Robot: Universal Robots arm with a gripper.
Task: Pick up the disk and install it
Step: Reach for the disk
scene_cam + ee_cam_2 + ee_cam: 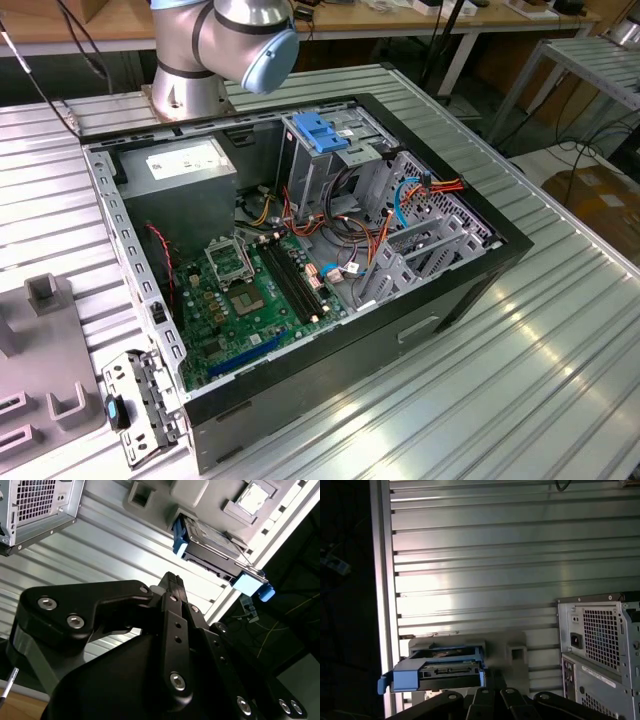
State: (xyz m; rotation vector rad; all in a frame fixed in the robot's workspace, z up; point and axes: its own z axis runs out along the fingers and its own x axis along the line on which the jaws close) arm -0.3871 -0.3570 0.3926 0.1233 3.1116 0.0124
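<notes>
The disk [209,536] is a flat silver drive with blue plastic rails, standing on edge in a slot of a grey holder [192,490] on the ribbed metal table. In the first wrist view the disk [439,672] shows its connector edge between the blue rails. My gripper [172,578] is black, shut and empty. It hovers a short way from the disk without touching it. The gripper [495,680] tips sit just beside the disk's blue end in the first wrist view.
An open computer case [300,250] lies on the table, with a motherboard, cables, a grey power-supply box [185,170] and a drive cage topped by a blue latch plate [320,130]. The case's rear panel [600,645] stands beside the holder. The grey holder [45,350] sits at the exterior view's left.
</notes>
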